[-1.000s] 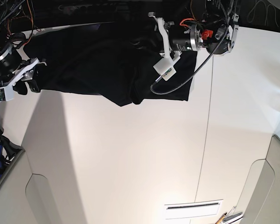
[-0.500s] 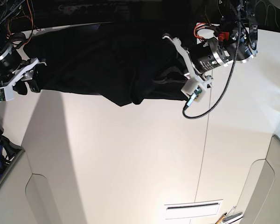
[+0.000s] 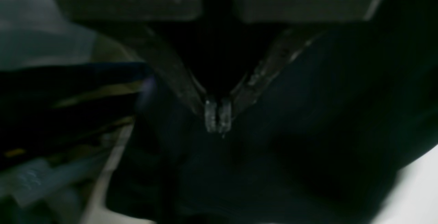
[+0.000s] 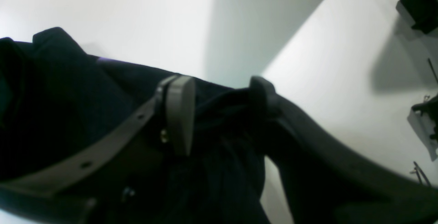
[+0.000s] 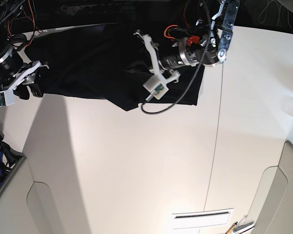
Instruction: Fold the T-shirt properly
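The black T-shirt (image 5: 88,63) lies spread along the far edge of the white table (image 5: 136,161), with a creased fold hanging toward me near its middle. In the left wrist view my left gripper (image 3: 218,116) has its tips pressed together well above dark cloth (image 3: 308,131); I cannot tell whether any cloth is pinched. A strip of yellow-and-blue print (image 3: 85,94) shows at that view's left. The left wrist's white bracket (image 5: 154,90) hovers over the shirt's middle. My right gripper (image 4: 222,104) stands open at the shirt's left edge (image 5: 28,91), with black cloth (image 4: 51,97) below its empty fingers.
A seam (image 5: 217,131) runs down the tabletop right of centre. A white slotted panel (image 5: 202,219) sits at the near edge. Cables (image 5: 10,19) hang at the far left corner behind the right arm. A loop of grey cable (image 5: 161,105) droops from the left wrist.
The left arm has swung left from the shirt's right edge to above its middle, and its jaws have gone from open to shut. The right arm has not moved.
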